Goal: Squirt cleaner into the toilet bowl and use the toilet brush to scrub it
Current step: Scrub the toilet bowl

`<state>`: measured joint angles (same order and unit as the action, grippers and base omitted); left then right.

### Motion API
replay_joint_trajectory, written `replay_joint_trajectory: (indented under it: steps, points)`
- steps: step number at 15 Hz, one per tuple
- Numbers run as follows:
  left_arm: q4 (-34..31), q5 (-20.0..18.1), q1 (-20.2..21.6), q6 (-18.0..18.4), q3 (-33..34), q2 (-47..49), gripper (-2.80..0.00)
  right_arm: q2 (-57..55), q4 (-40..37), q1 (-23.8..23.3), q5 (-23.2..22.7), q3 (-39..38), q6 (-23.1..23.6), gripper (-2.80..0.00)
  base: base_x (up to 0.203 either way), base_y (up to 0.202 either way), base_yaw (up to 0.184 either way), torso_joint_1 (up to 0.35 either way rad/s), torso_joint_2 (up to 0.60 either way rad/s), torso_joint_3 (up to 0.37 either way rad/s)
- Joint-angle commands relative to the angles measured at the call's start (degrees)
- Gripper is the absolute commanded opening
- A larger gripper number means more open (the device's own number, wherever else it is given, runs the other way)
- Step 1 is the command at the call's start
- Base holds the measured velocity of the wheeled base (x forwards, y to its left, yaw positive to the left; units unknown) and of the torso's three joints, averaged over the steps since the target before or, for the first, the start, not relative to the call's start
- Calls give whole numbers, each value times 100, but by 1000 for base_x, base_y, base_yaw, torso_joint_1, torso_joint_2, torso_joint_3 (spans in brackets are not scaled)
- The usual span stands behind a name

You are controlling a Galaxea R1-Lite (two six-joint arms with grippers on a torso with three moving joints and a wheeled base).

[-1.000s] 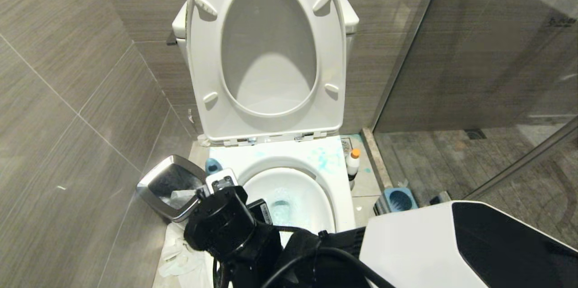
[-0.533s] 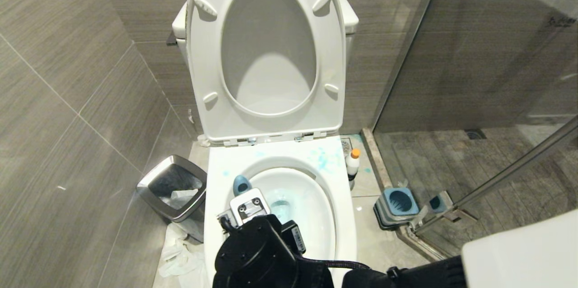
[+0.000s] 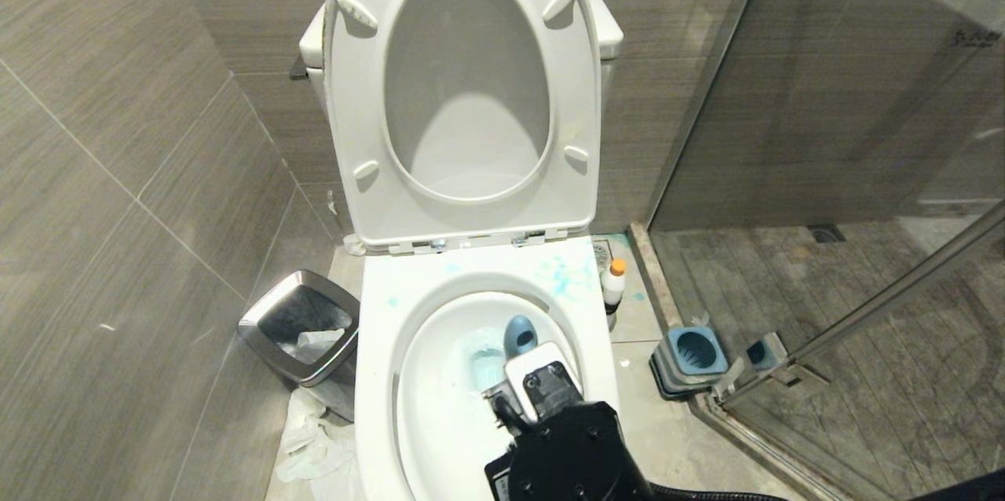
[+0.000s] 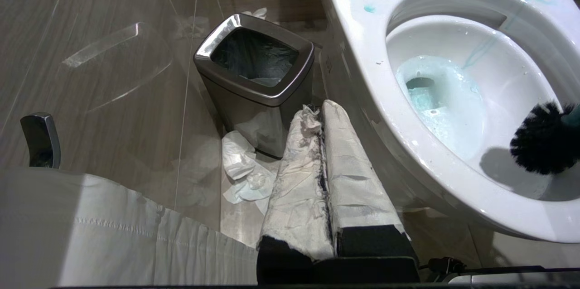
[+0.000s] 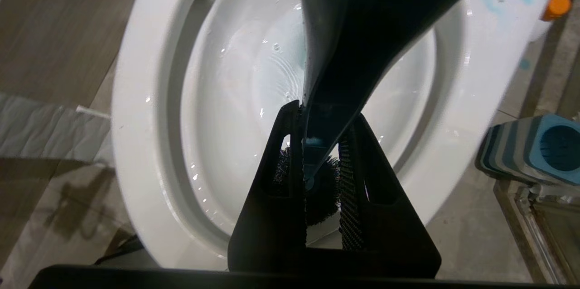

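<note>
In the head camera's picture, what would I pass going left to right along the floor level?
Steel waste bin → toilet bowl → toilet brush held by the right gripper → cleaner → blue-grey brush holder.

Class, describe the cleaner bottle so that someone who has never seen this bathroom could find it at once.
Start at the white toilet bowl with its seat raised. On the floor beside it, toward the glass shower screen, stands the cleaner. It is a small white bottle with an orange cap, unlike the square blue-grey brush holder nearby.
</note>
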<state>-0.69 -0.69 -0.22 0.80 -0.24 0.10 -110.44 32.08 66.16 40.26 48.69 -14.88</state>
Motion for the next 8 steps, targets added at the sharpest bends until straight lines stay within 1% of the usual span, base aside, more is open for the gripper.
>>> replay_joint_trajectory:
  steps: [1,4,8]
  points:
    - [-1,-1,4,-1,4,8,-280,227,58,-303,28,-138,-3,-280,0,0,0,0,0,0]
    - [-1,-1,3,-1,-2,8,-280,278,62,-835,15,-41,11,-280,0,0,0,0,0,0]
    - [-1,-1,-1,-1,2,8,-280,-93,62,-1605,-50,608,27,-280,0,0,0,0,0,0]
